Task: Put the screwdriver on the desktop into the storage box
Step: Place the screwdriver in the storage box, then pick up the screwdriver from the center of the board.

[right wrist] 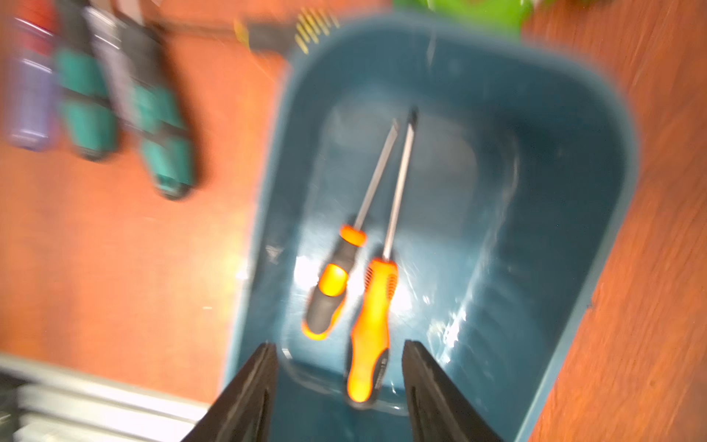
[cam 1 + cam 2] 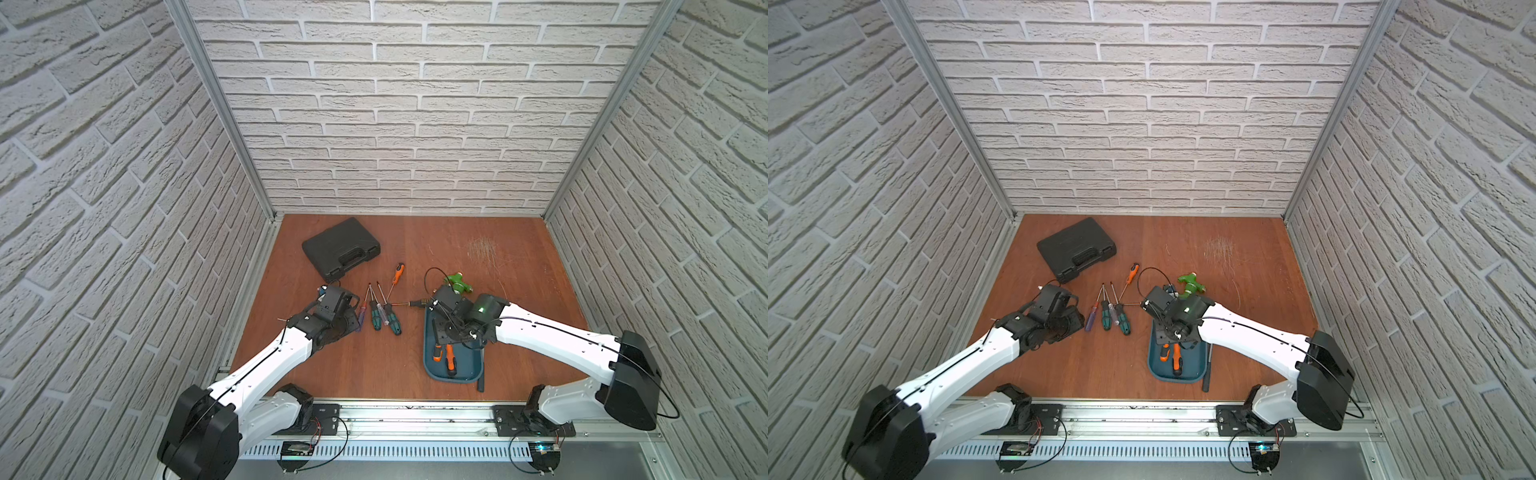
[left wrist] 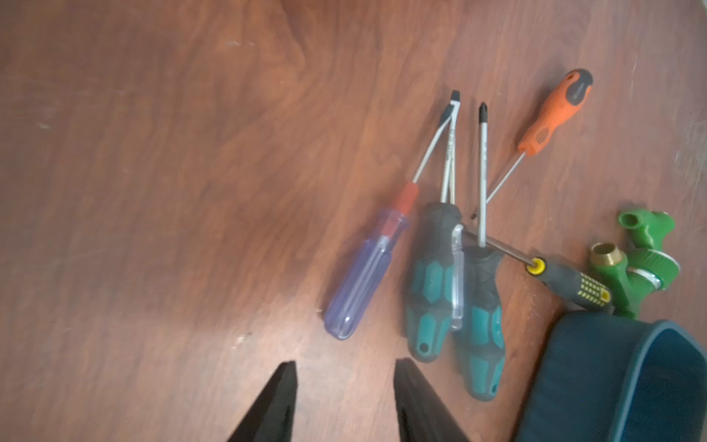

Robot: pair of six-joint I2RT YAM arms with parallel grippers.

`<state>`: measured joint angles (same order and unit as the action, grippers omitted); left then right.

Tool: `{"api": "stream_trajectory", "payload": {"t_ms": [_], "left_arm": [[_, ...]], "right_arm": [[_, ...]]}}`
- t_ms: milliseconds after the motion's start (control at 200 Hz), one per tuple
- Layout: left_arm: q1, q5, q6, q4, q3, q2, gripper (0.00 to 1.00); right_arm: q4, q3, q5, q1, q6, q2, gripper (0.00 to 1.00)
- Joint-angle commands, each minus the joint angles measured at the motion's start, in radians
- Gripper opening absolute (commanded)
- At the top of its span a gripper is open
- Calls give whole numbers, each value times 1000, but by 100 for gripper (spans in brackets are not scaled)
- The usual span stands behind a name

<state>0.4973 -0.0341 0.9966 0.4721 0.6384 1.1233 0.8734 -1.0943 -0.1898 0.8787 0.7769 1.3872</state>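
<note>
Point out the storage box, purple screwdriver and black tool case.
storage box (image 2: 469, 363): a top view, bare floor.
purple screwdriver (image 3: 363, 275): left wrist view, handle.
black tool case (image 2: 338, 247): a top view, lid.

Two orange screwdrivers (image 1: 373, 325) lie inside the teal storage box (image 1: 566, 214).

Lab test cell: brick-print walls (image 2: 415, 124), aluminium frame (image 2: 224, 112)

Both top views: high, looking steeply down over the whole desktop (image 2: 457, 241), storage box (image 2: 455, 375) included. Left wrist view: close and low beside the storage box, facing the screwdrivers (image 3: 432, 279) to its left. Right wrist view: close above the storage box interior, blurred. All four views share the storage box.
</note>
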Motion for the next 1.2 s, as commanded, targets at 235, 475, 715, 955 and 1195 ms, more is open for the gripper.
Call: {"api": "stream_trajectory", "payload": {"t_ms": [235, 475, 715, 955, 1195], "left_arm": [[-9, 91, -355, 81, 205, 275, 49], [-17, 88, -463, 158, 298, 408, 50], [-21, 64, -453, 151, 300, 456, 47], [-25, 12, -432, 115, 299, 505, 39], [-25, 13, -443, 119, 331, 555, 30]], "right_arm": [[-40, 34, 14, -1, -6, -17, 56], [-21, 55, -14, -1, 10, -47, 55], [-32, 89, -16, -1, 30, -77, 54], [-26, 94, -12, -1, 28, -82, 53], [-25, 99, -13, -1, 32, -89, 53]]}}
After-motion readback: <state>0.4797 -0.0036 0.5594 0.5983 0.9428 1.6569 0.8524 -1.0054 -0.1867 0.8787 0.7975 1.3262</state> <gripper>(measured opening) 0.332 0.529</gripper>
